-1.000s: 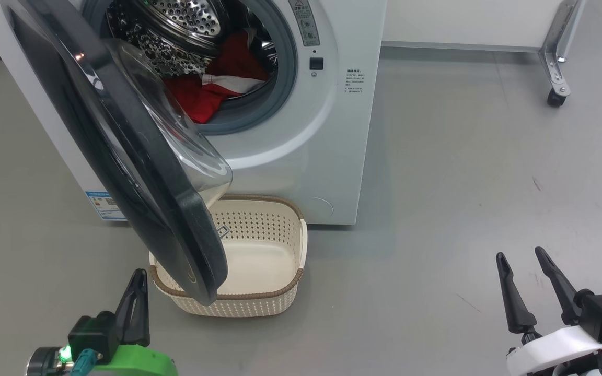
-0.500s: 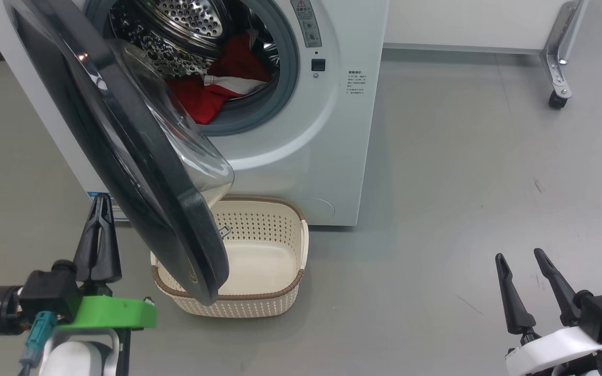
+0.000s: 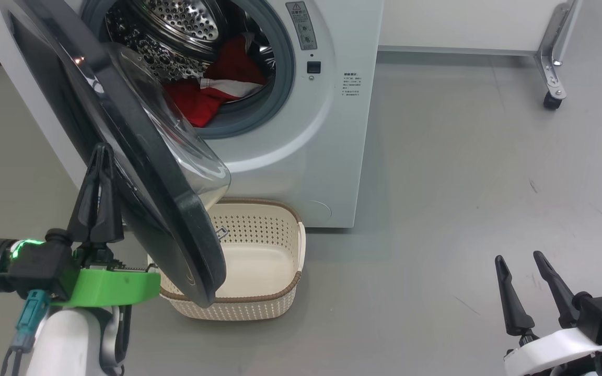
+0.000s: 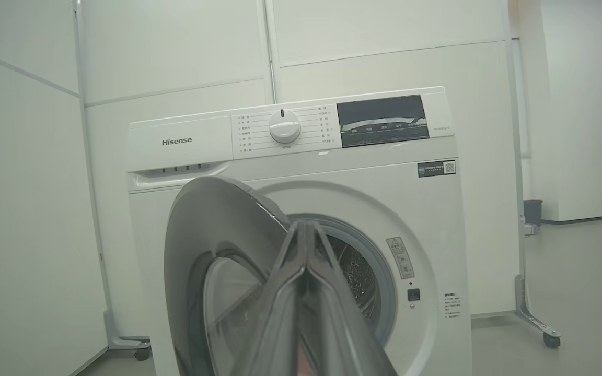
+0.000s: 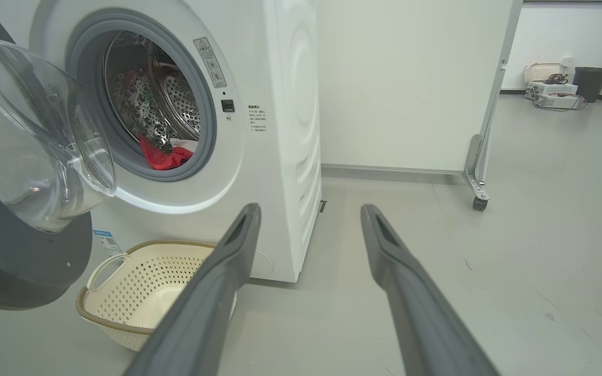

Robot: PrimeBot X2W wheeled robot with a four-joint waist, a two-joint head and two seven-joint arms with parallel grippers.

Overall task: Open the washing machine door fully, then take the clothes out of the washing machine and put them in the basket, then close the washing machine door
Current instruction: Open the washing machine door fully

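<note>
- Left gripper (image 3: 101,156) has climbed from the lower left corner of the head view to just beside the door (image 3: 191,245); the right gripper (image 3: 519,257) has kept its place at the lower right.
- Left fingers are pressed together with nothing between them. In the left wrist view they point at the door's near rim.
- Whether the tips touch the door's outer face cannot be told.
- Right gripper stands wide apart and empty, well away from the washer (image 3: 301,156).
- Door hangs about half open, hinged on the washer's left, with its free edge over the basket (image 3: 249,310).
- Clothes (image 3: 196,104) lie in the drum (red with a white piece), not yet reached.
- Basket sits on the floor against the washer's front, empty.
- Step in hand, by judgement: swinging the door fully open.
- Deciding relation: the left gripper is on the door's outer side, and the free edge lies to its lower right. A push from there would likely shut the door, so the fingers probably need to get round that edge.
- Left arm is far nearer.
</note>
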